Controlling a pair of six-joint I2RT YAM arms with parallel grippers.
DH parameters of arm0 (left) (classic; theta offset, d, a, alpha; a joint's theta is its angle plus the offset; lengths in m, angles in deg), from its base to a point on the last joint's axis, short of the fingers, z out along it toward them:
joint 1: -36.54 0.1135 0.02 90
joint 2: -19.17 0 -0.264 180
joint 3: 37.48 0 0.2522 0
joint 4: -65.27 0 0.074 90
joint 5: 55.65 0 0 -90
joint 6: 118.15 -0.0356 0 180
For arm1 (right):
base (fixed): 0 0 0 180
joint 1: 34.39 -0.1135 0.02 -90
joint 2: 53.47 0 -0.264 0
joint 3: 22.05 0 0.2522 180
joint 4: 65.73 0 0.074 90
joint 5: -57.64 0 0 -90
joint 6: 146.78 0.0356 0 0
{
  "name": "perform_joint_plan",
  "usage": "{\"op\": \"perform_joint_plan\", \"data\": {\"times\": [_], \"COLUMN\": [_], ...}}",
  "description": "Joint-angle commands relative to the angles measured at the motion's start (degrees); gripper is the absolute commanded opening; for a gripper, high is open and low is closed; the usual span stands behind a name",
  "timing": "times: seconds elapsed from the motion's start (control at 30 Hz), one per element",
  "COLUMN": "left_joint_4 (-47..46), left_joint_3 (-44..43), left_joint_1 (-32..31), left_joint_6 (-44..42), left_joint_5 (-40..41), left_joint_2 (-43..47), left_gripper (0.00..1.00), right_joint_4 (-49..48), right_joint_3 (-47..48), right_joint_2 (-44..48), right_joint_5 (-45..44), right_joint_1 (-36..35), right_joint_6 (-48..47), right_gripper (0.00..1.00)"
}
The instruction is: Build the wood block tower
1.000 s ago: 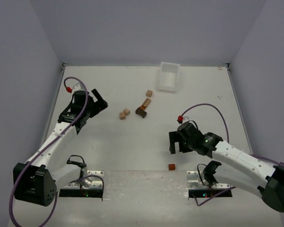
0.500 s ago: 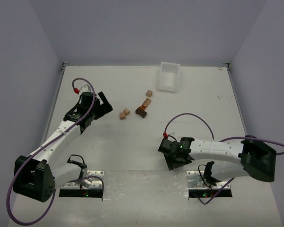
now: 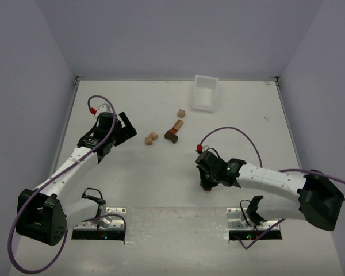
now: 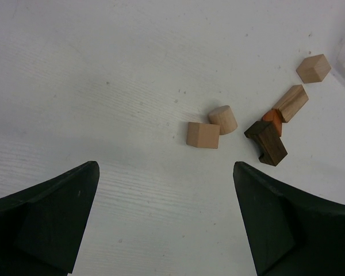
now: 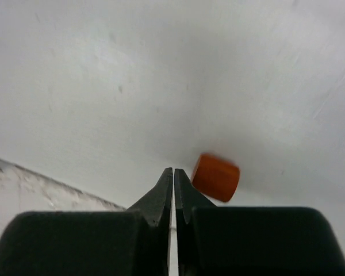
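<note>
Several small wooden blocks lie in a loose cluster left of centre: a tan cube (image 4: 203, 135), a round tan piece (image 4: 223, 119), a dark brown block (image 4: 265, 142) against an orange one (image 4: 273, 119), a tan bar (image 4: 291, 102) and a far tan cube (image 3: 181, 114). My left gripper (image 4: 164, 172) hangs open just short of them, holding nothing. My right gripper (image 5: 174, 172) is shut with nothing between its fingers. A blurred orange block (image 5: 216, 177) lies just right of its tips, outside the jaws.
A white plastic tray (image 3: 206, 93) stands at the back of the table, right of centre. The arms' base plates (image 3: 255, 225) sit along the near edge. The right arm (image 3: 264, 179) reaches leftward low over the table.
My right gripper has gone from open to shut while the arm swung down to the orange block and then up-table. The orange block has left its near-edge spot. The left gripper shifted slightly right.
</note>
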Motion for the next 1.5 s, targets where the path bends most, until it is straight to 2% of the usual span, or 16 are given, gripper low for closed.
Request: {"op": "perform_joint_plan", "data": {"times": [0.0,0.07,0.17,0.3,0.4,0.47,0.53,0.63,0.8,0.9,1.03,1.1,1.23,1.33,1.47], "left_joint_4": [-2.43,-2.72,-3.48,-3.76,-4.42,-4.45,-4.45,-4.54,-4.61,-4.55,-4.45,-4.45,-4.19,-4.1,-4.1], "left_joint_3": [0.3,0.52,0.92,0.57,0.75,0.69,0.75,0.75,0.66,0.74,0.74,0.6,0.57,0.42,0.4], "left_joint_1": [-0.46,-0.46,-0.46,-0.46,-0.46,-0.46,-0.46,-0.46,-0.39,-0.46,-0.46,-0.46,-0.46,-0.46,-0.46], "left_joint_6": [-0.33,-0.42,-0.43,-0.61,-0.78,-0.84,-0.87,-0.93,-1.07,-1.14,-1.14,-1.14,-1.26,-1.23,-1.23], "left_joint_5": [-0.09,-0.41,-0.65,-1.45,-2.12,-2.18,-2.1,-1.97,-2.15,-1.82,-1.79,-1.71,-1.53,-1.38,-1.45], "left_joint_2": [0.56,0.44,-0.1,-1.09,-1.49,-1.66,-1.74,-1.9,-2.13,-2.13,-2.13,-2.13,-2.13,-2.13,-2.13], "left_gripper": [1.0,1.0,1.0,1.0,1.0,1.0,1.0,1.0,1.0,1.0,1.0,1.0,1.0,1.0,1.0], "right_joint_4": [-9.49,-9.65,-9.21,-5.77,-1.09,1.91,3.66,1.34,-2.46,-4.07,-7.96,-9.1,-9.96,-9.93,-10.57], "right_joint_3": [9.93,11.55,10.0,6.43,3.58,1.5,-1.21,-5.66,-6.85,-6.2,-5.93,-5.84,-4.97,-3.94,-0.38], "right_joint_2": [-6.85,-9.99,-9.8,-3.39,2.41,5.9,8.35,10.95,6.38,2.7,-0.36,-1.11,-1.78,-2.12,-3.78], "right_joint_5": [-0.34,0.54,1.54,-0.59,-1.95,-1.86,-1.19,2.28,3.84,1.89,2.99,3.55,4.09,3.63,2.8], "right_joint_1": [6.25,6.87,6.92,6.84,6.92,6.92,6.92,6.78,6.83,6.83,6.83,6.83,6.83,6.83,6.83], "right_joint_6": [-10.52,-12.33,-11.9,-11.17,-9.52,-7.78,-6.09,-6.26,-6.71,-6.86,-7.63,-8.05,-8.59,-9.45,-10.73], "right_gripper": [0.02,0.06,0.15,0.45,0.75,0.88,0.93,0.99,0.96,0.89,0.7,0.55,0.33,0.22,0.19]}}
